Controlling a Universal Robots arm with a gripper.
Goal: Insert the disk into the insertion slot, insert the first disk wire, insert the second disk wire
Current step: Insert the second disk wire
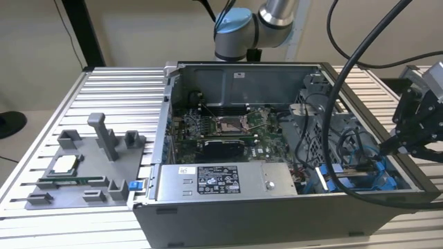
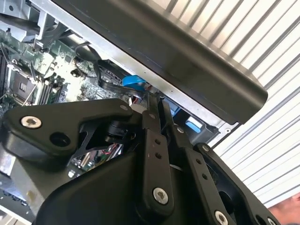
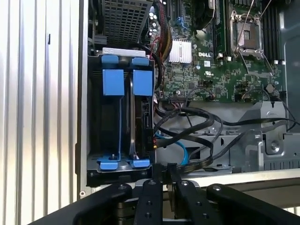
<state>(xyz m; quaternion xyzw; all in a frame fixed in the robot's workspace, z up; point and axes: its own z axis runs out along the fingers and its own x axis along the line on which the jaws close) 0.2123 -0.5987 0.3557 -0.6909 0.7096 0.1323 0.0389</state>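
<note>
The disk (image 3: 142,115) sits in the drive bay (image 3: 93,117) of the open computer case (image 1: 242,218), clipped in its blue carrier (image 3: 143,82). Of the bay's 2 slots it fills the one nearer the motherboard (image 3: 211,70). A 2nd blue carrier (image 3: 112,82) sits in the slot beside it.

Black wires (image 3: 187,124) and 1 blue wire (image 3: 182,152) loop right next to the disk's edge. I cannot tell whether any of them is plugged in.

My tool (image 3: 164,171) hangs over the case rim at the end of the bay, close to the disk but not touching it. Its fingers (image 2: 151,105) are pressed together.

In the exterior view the tool (image 1: 405,140) is at the case's side on the exterior view's right, above the bay. The grey power-supply box (image 1: 221,181) lies on the exterior view's left of the bay. The case stands on the ribbed metal desk (image 1: 118,83).
</note>
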